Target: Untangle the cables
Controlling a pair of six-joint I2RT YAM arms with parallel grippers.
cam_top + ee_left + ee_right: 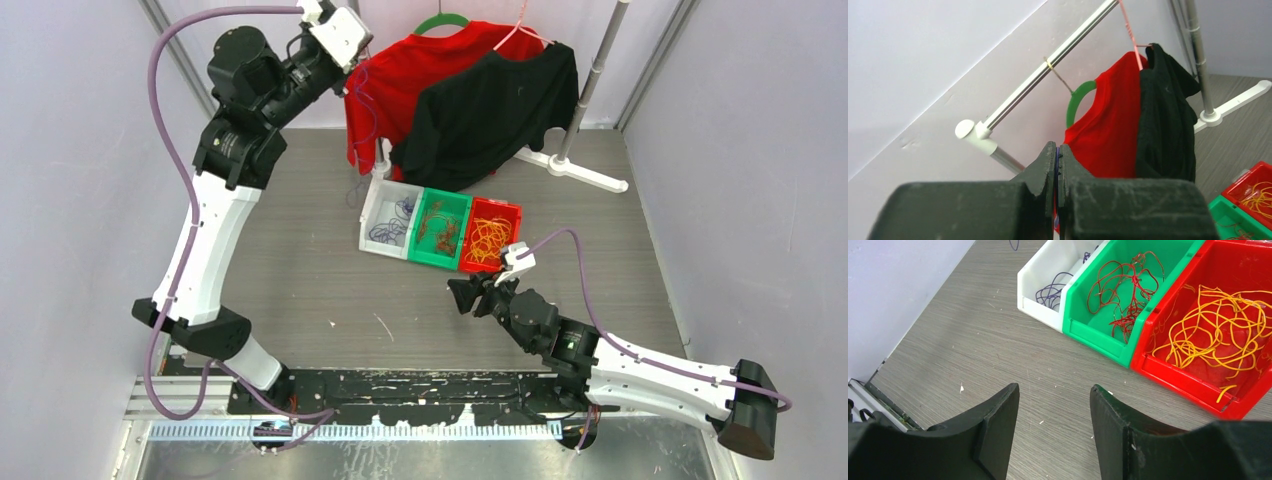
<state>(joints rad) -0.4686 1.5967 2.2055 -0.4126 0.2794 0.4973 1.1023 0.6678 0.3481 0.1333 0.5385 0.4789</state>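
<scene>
Grey wood-grain sheeting covered the table (300, 290), flecked with small pale crumbs, and plain pale walls (60, 150) closed it in on the left, on the right and at the far side. At the far edge stood one clothes rack (590, 80), a metal pole on white feet with a metal rail. Two shirts hung from it side by side and touching: a red shirt (400, 80) on a green hanger (440, 20) and a black shirt (490, 110) on a thin pink hanger (525, 30). In front of the shirts sat three bins in a row, wall against wall. The white bin (1040, 312) held purple cables (1050, 290), the green bin (1098, 340) held dark red cables (1120, 290), and the red bin (1183, 380) held yellow-orange cables (1213, 335). That made three bunches, one to a bin and each a loose tangle. I had two arms up. My left gripper (1057, 150) was raised high near the red shirt, its fingers pressed together on a purple strand (357, 150). The strand hung down in front of the shirt toward the table beside the white bin; I could not tell whether its lower end touched anything. My right gripper (1055, 395) was low over bare table on the near side of the bins. Its two fingers were spread apart with nothing between them, pointing toward the green bin and well short of it.
</scene>
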